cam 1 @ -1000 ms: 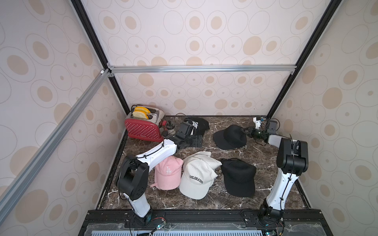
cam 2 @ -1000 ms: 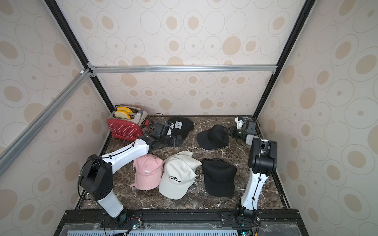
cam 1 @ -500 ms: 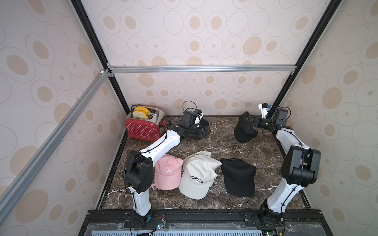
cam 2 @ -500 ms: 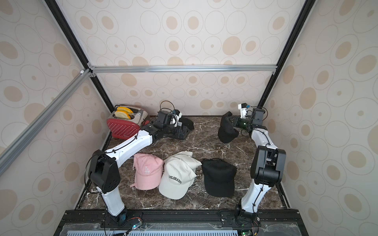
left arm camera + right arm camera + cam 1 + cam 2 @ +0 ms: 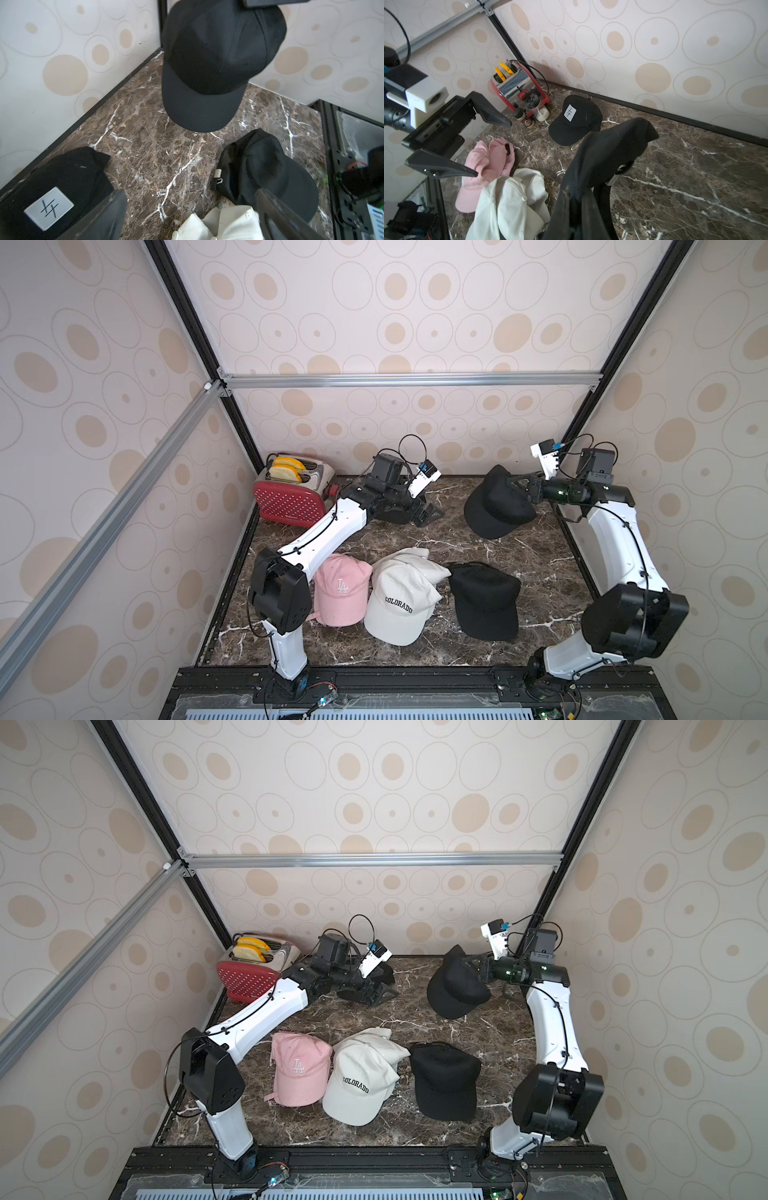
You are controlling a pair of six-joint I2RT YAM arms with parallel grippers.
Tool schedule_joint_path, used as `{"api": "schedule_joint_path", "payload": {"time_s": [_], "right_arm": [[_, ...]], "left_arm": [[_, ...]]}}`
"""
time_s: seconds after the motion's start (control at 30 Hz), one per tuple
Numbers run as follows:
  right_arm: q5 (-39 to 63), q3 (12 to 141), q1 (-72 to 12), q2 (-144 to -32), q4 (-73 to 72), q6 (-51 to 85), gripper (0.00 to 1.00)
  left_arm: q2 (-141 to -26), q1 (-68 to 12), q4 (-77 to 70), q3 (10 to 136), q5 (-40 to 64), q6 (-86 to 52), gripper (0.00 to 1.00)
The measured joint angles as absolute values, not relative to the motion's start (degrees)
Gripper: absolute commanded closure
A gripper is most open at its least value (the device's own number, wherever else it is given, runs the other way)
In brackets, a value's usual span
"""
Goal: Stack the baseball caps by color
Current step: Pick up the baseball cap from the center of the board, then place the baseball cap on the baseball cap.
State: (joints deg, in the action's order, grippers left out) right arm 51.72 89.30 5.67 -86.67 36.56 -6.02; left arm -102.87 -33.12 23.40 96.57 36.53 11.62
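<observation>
Plain black cap (image 5: 496,506), lying flat a second ago, now hangs at back right, pinched by the right gripper (image 5: 521,488), ready for stacking. Left gripper (image 5: 430,516), jaws wide, is in the air, clear of the patched black cap (image 5: 574,119).

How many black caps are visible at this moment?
3. A held cap hangs from the right gripper; a front cap lies beside the off-white caps; a white-patched cap lies at the back near the toaster. Others may be hidden beneath.

Walls (image 5: 395,302) papered cream, beige ovals. Brown marble floor (image 5: 540,551), white-veined. Silver rail (image 5: 395,379) spans far wall; red toaster (image 5: 291,506) far left.
</observation>
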Motion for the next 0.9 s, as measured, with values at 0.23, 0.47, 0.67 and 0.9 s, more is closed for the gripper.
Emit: {"api": "schedule_joint_path", "payload": {"time_s": [0.23,0.47,0.67,0.9], "right_arm": [[50.9,89.3,1.6,-77.5,49.7,-23.6,1.00],[46.0,86.7,-6.9,-71.7,60.4,-33.1,1.00],[45.3,76.1,-10.4,-60.0,66.1,-41.1,1.00],[50.1,66.0,-10.7,-47.2,68.6,-45.9,1.00]], "left_arm": [[-93.0,-33.5,25.1,90.3,41.6,21.3,0.01],[-84.8,-39.2,29.1,84.3,40.6,35.5,0.01],[-82.7,-45.7,33.5,79.6,39.5,45.7,0.01],[-83.2,-46.8,31.6,78.4,40.9,45.9,0.01]]}}
